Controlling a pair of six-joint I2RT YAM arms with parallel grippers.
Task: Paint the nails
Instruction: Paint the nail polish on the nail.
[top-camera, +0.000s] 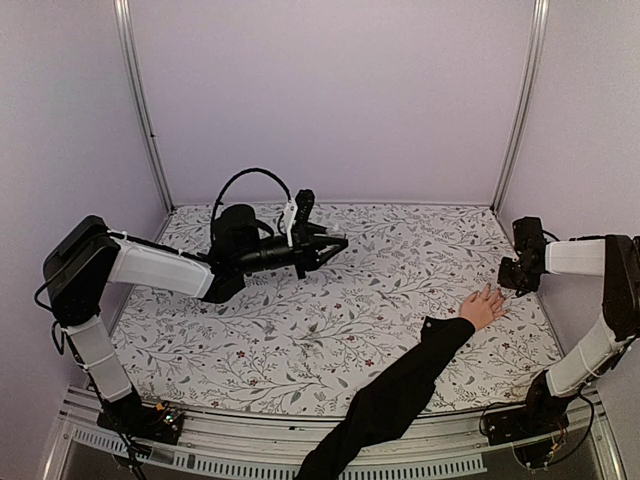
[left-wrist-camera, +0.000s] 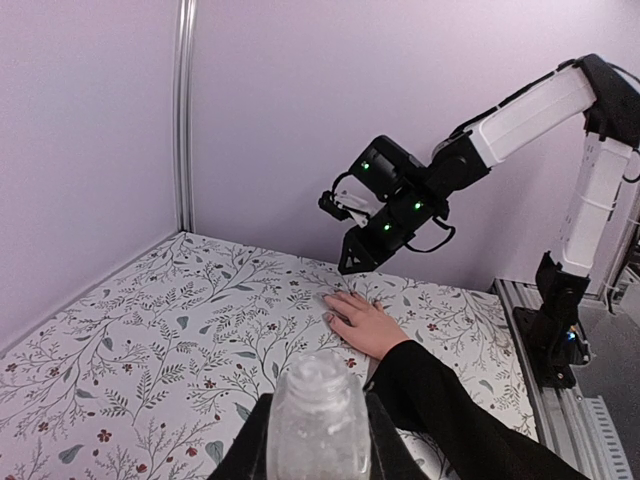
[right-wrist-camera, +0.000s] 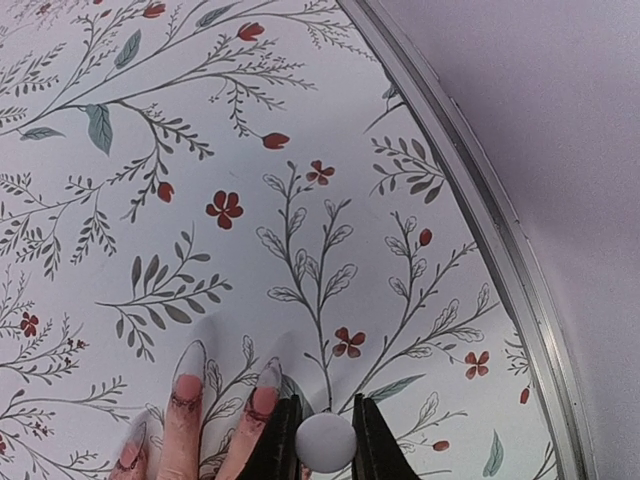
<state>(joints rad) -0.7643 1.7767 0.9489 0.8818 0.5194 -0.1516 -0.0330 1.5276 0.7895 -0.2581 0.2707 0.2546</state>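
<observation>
A light-skinned hand (top-camera: 483, 307) with a long black sleeve (top-camera: 400, 395) lies flat on the floral table at the right. Its long pale nails (right-wrist-camera: 190, 357) show in the right wrist view, fingertips pointing to the far edge. My right gripper (right-wrist-camera: 325, 440) is shut on a small white round cap (right-wrist-camera: 325, 442), just right of a fingertip; whatever hangs below the cap is hidden. It hovers over the fingertips (top-camera: 512, 275). My left gripper (top-camera: 335, 243) is raised over the middle-left and is shut on a pale translucent open bottle (left-wrist-camera: 318, 415). The hand also shows in the left wrist view (left-wrist-camera: 365, 322).
A floral cloth (top-camera: 300, 330) covers the table. Lilac walls with metal corner posts (top-camera: 518, 100) close the back and sides. A metal rail (right-wrist-camera: 470, 200) runs along the table's right edge close to the right gripper. The sleeve crosses the front right.
</observation>
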